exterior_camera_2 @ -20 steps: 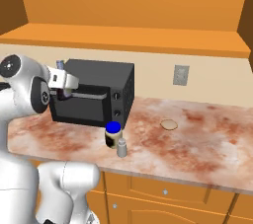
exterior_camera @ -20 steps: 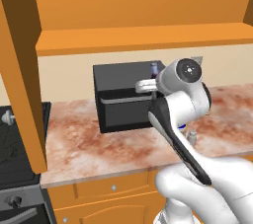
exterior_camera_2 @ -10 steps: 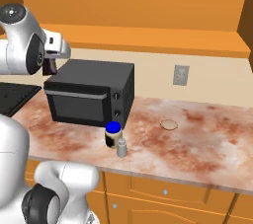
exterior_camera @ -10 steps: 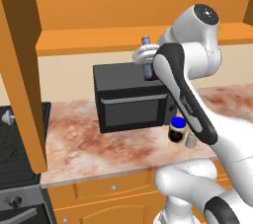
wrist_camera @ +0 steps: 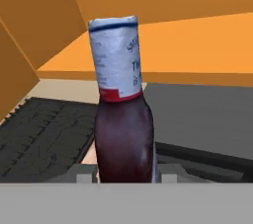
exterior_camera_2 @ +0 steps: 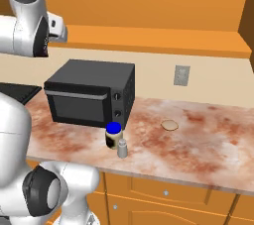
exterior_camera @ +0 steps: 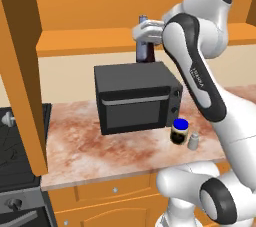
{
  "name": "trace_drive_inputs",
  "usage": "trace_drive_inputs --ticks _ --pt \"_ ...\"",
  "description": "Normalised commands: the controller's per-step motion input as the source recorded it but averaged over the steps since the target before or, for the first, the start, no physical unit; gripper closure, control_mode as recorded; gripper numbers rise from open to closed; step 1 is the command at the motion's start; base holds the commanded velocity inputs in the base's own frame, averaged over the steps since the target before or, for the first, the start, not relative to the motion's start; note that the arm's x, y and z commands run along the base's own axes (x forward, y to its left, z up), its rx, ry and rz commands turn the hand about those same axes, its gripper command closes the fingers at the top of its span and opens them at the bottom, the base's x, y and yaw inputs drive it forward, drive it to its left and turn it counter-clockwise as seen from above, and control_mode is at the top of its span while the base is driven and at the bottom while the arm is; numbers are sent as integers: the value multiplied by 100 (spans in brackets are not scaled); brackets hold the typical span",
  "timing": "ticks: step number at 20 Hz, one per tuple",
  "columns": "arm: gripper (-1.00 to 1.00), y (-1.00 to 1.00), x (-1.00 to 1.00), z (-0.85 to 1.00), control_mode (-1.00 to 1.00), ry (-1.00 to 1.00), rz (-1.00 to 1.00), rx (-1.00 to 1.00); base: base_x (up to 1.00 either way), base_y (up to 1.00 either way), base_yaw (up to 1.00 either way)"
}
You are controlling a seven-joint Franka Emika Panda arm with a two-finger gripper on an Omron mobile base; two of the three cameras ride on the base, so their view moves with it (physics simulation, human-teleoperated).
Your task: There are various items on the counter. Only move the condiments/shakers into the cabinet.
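My gripper (exterior_camera: pixel 145 40) is shut on the slim dark purple bottle (exterior_camera: pixel 145 54) and holds it upright above the black microwave (exterior_camera: pixel 137 96), just in front of the cabinet's shelf board (exterior_camera: pixel 90 42). In the hand view the bottle (wrist_camera: pixel 123 124) with its pale cap stands between my fingertips (wrist_camera: pixel 83 174), and the orange cabinet shelf (wrist_camera: pixel 197 45) lies behind it. On the counter (exterior_camera_2: pixel 198 144) stand the blue-lidded dark jar (exterior_camera: pixel 179 131) and the tiny grey shaker (exterior_camera: pixel 193 141), side by side in front of the microwave's right end. The flat tan disc (exterior_camera_2: pixel 169 125) lies further right.
The cabinet's tall door panel (exterior_camera: pixel 22 71) hangs open at the left, over a black stove (exterior_camera: pixel 15 146). A wall outlet (exterior_camera_2: pixel 181 75) sits behind the counter. Orange drawers (exterior_camera_2: pixel 168 194) run below it. The jar (exterior_camera_2: pixel 113 136) and shaker (exterior_camera_2: pixel 122 148) stand near the counter's front edge.
The arm has swung up, lifting the bottle from the microwave's front height to above its top, level with the cabinet shelf. Jar, shaker and disc have stayed put.
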Motion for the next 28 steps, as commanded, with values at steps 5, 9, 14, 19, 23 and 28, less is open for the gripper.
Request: trace_drive_inputs --ticks 5,9,14,19,23,28 --pt "100 34 50 0 -100 -24 0 3 0 0 0" --pt "100 16 42 1 -100 -30 0 1 0 0 0" --pt "100 3 59 15 -100 -12 0 0 0 0 0" --pt "100 8 75 5 -100 -9 0 0 0 0 0" --pt "100 0 65 8 -100 0 0 0 0 0 0" --pt "100 6 64 0 -100 0 0 0 0 0 0"
